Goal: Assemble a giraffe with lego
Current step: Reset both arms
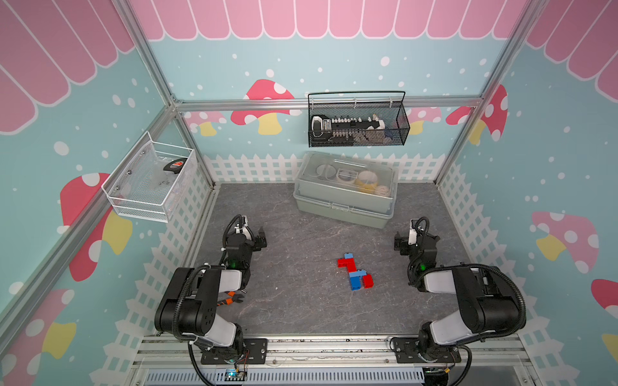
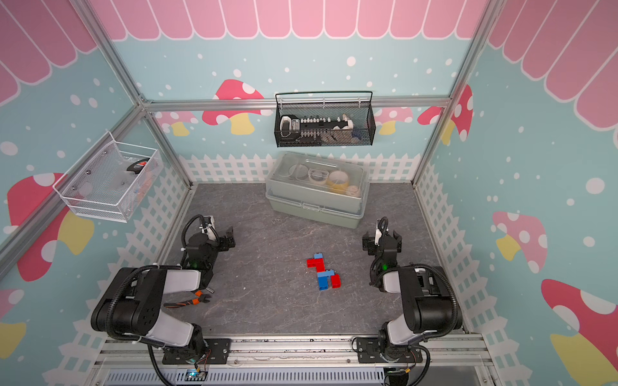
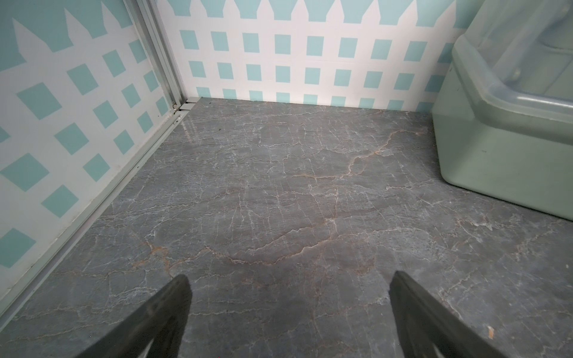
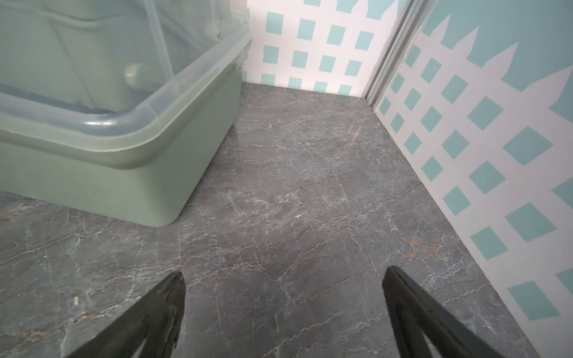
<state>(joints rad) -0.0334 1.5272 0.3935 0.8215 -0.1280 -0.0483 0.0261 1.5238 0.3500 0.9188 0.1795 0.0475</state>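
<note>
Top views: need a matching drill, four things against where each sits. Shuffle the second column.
Things:
1. giraffe
2. pliers
3. black basket
4. box

Places:
a. hanging from the back rail
b. lying flat on the table, out in the open
c. standing on the table at the back
d. partly under the left arm

Pairs: 1-b, 2-d, 3-a, 4-c
</note>
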